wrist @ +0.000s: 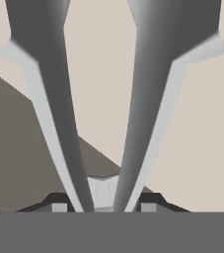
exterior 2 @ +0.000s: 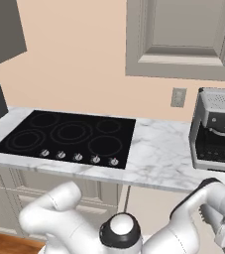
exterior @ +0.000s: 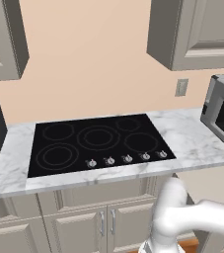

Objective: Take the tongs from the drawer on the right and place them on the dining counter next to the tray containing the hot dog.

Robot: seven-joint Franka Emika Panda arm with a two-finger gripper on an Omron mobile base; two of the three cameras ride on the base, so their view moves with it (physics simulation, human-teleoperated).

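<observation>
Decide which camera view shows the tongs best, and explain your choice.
The hand view: the tongs run up from between the fingertips, two long grey arms spreading apart. In the right base view they are just a grey sliver by the gripper.

The silver-grey tongs (wrist: 98, 118) run straight out ahead of the tool, joined end nearest it, two long arms spreading apart over the drawer's (wrist: 192, 123) light beige inside.

Tongs (wrist: 59, 99) tips run past the top edge.
</observation>
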